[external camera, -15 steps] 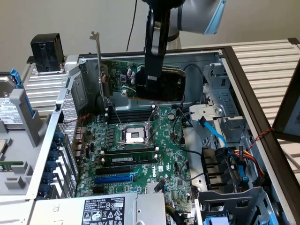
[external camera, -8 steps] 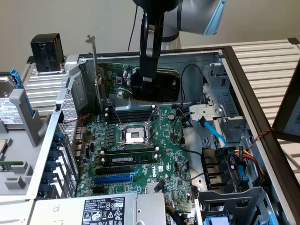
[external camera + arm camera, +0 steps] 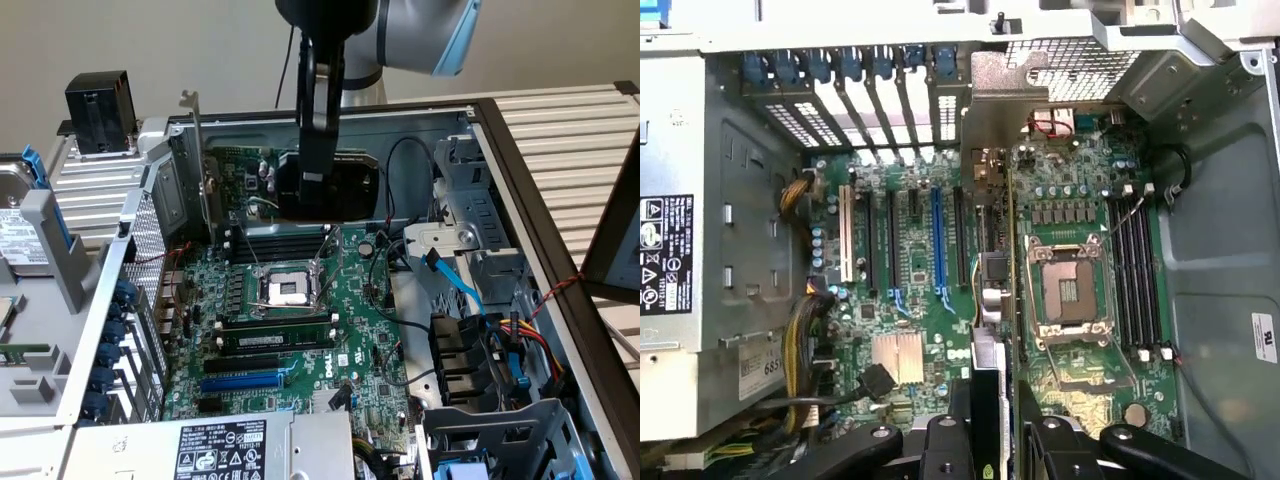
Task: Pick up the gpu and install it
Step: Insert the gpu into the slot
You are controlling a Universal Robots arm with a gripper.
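Install step in hand: pick-up is done and the gpu (image 3: 350,185) is in the air, not seated. Gripper (image 3: 312,200) is partly closed, its fingers (image 3: 940,440) pinching the card edge-on from both sides. The card hangs upright over the far part of the motherboard (image 3: 370,330), beyond the CPU socket (image 3: 288,290), directly under the gripper, with its metal bracket (image 3: 193,130) toward the exterior view's left. The expansion slots, including the blue slot (image 3: 240,380), sit nearer and lower, well apart from the card. Judgement: seating calls for the card's bottom edge lined up over a slot and the bracket at the case's rear openings (image 3: 105,340).
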